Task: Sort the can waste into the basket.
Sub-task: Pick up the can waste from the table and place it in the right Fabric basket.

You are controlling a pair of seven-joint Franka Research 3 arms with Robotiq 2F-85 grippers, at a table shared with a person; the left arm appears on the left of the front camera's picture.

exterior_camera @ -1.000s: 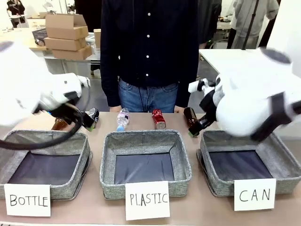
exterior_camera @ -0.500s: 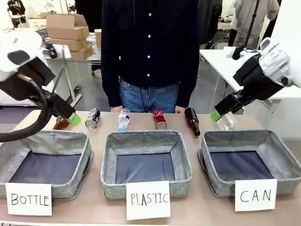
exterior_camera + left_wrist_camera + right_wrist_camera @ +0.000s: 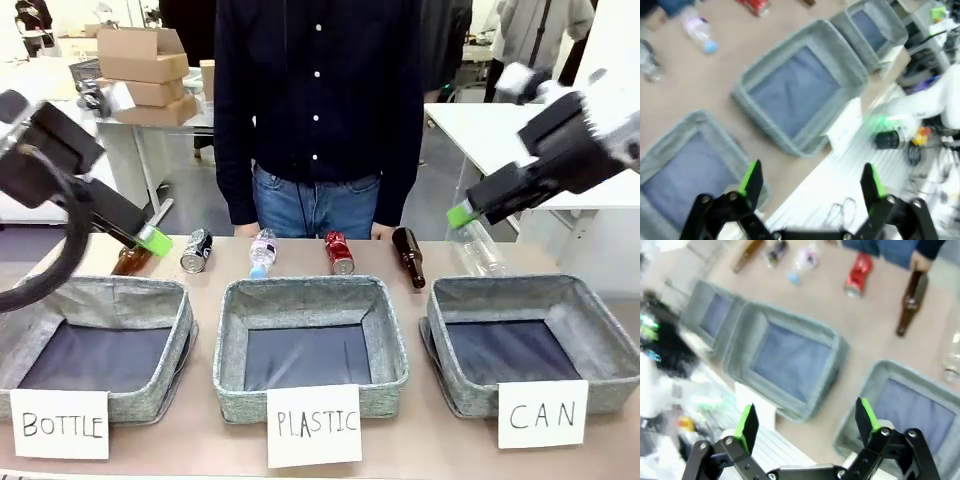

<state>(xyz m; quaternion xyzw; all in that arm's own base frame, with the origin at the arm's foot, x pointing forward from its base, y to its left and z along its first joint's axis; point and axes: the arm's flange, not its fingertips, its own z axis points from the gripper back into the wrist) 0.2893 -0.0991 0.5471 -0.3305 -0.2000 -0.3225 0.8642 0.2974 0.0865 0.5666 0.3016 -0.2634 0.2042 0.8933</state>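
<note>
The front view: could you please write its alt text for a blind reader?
Three empty grey woven-fabric baskets, signed BOTTLE, PLASTIC and CAN, stand in a row; behind them lie a red metal can, a dark printed can, two brown glass bottles and two clear plastic bottles. The left gripper and right gripper hang over the table, empty.

Tan table (image 3: 298, 262). Near row, left to right: BOTTLE basket (image 3: 100, 290), PLASTIC basket (image 3: 305, 290), CAN basket (image 3: 520, 288). Far row, lying flat: left brown bottle (image 3: 128, 262), dark can (image 3: 196, 250), small plastic bottle (image 3: 261, 252), red can (image 3: 338, 253), second brown bottle (image 3: 408, 257), large clear bottle (image 3: 478, 248).
</note>
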